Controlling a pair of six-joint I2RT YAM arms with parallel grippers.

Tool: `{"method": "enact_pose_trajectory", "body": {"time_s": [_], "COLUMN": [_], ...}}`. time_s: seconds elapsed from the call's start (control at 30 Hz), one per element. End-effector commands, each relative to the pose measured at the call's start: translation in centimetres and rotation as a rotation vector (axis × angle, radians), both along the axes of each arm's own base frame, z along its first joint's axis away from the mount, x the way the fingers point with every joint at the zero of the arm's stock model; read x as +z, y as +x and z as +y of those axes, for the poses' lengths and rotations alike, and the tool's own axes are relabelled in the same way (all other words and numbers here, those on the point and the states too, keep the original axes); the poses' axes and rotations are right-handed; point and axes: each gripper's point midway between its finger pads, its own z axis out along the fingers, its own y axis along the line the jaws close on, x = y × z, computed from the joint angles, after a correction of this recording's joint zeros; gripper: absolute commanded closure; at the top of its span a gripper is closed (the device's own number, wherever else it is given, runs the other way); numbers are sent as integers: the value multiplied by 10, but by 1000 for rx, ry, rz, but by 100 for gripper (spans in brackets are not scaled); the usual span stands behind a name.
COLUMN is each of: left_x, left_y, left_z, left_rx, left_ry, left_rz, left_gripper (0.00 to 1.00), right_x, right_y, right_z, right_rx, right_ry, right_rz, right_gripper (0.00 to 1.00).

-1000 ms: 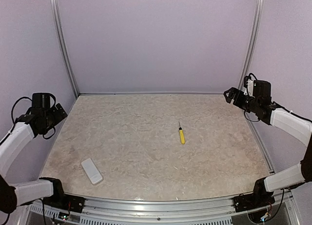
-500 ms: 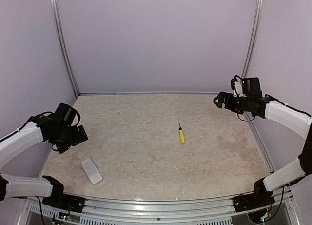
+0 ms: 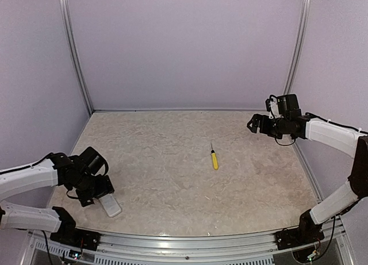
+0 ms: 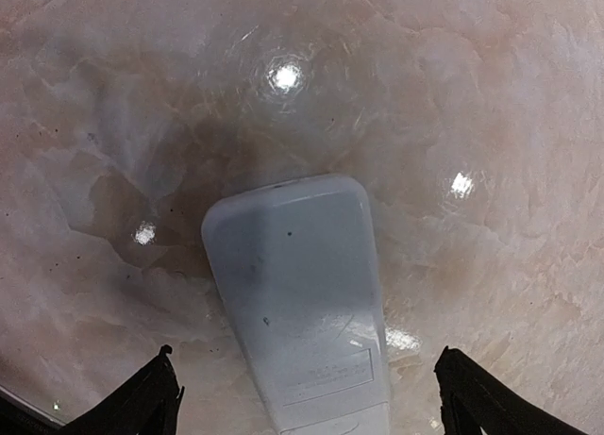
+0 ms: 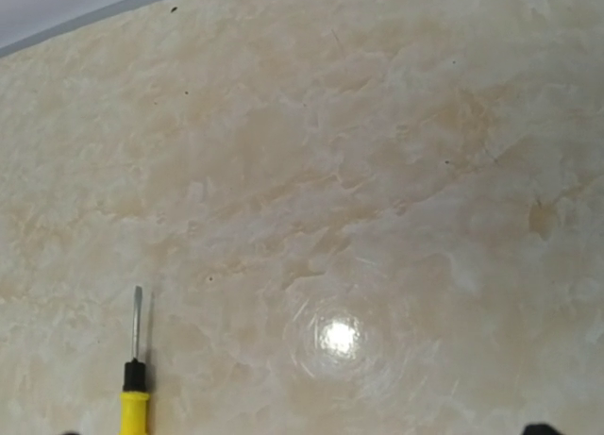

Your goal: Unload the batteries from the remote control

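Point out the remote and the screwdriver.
remote [image 4: 297,284], left wrist view, middle of its white upper face.
screwdriver [image 3: 214,160], top view, on the yellow handle.

Tabletop [image 3: 172,156]: a glossy, beige, marble-patterned slab with a veined surface and rounded near corners, wider at the front than at the back. Two things lie directly on it, well apart. A white remote control [image 3: 112,207] lies flat near the front left corner, its long axis skewed to the front edge; its upward face is plain, with a faint rectangular outline near one end. A screwdriver [image 3: 214,158] with a yellow handle lies just right of centre, its thin metal shaft pointing toward the back.
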Motion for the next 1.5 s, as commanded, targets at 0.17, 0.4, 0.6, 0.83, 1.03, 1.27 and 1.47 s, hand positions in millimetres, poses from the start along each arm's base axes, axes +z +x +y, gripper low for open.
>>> {"method": "enact_pose_trajectory", "body": {"time_s": [0.17,0.4,0.6,0.83,1.03,1.27,1.47], "left_x": [-17,-30,-32,-8,21,38,42], "left_y": [-4,-9,-3,15,47,86,114], "left_z": [-18,-20,-24,-39,-73,-120,-158], "left_rx": [-11,-37,-47,-48,-55,-34,-10], "left_ry": [-8,49,66,22,-84,-220,-284], "left_rz": [41,91,80,9,-82,-158,-180], "left_gripper": [17,23,47,55,55,55,55], "right_x": [-14,-14,-13,-4,6,7,9], "right_y": [-10,-12,-12,-10,-12,-18,-25], "right_z": [-5,-8,-8,-5,-5,-11,-17], "right_rx": [-8,-11,-8,15,23,14,4], "right_ry": [-46,-69,-71,-69,-74,-102,-129], "right_rz": [35,34,32,17,1,1,2], "right_gripper": [0,0,1,0,1,0,0]}}
